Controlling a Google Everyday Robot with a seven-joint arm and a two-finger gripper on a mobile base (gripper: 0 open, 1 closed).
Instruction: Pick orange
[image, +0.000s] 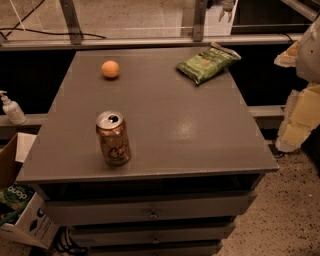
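Note:
The orange (110, 69) is a small round fruit lying on the far left part of the grey cabinet top (170, 125). My gripper (296, 122) hangs as a pale white and yellowish shape at the right edge of the view, beyond the cabinet's right side. It is well away from the orange and holds nothing that I can see.
A copper-coloured soda can (113, 138) stands upright near the front left of the top. A green chip bag (207, 62) lies at the far right corner. A pump bottle (12, 108) and cardboard boxes (20, 210) sit to the cabinet's left. Drawers (150, 212) are below the top.

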